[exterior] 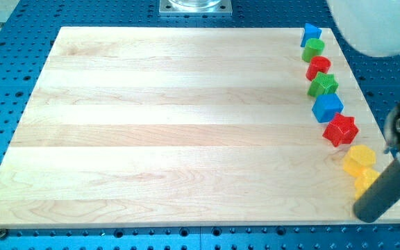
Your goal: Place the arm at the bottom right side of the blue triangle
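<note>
Wooden board [186,125] sits on blue metal. I have no pincer, only my tip [368,212], low at 5 o'clock by yellow blocks [360,161]. Blue triangle [311,32] waits far off at 1 o'clock. Task hardly begun.

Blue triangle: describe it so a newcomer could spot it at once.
Find the wooden board and follow the column of blocks down its right edge. The blue triangle is the topmost, by the board's top right corner, just above the green block; the other blue block sits mid-column.
</note>
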`<act>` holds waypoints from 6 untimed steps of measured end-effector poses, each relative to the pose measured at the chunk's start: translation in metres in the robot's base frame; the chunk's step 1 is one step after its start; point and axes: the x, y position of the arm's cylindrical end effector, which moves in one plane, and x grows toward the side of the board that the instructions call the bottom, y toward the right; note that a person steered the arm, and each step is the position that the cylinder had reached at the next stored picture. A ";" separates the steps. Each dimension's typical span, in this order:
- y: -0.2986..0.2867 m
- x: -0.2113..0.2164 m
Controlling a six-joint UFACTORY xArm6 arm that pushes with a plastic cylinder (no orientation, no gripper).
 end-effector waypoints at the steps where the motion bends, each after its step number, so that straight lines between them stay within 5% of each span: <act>1: 0.040 -0.001; 3: 0.079 -0.081; 6: 0.078 -0.259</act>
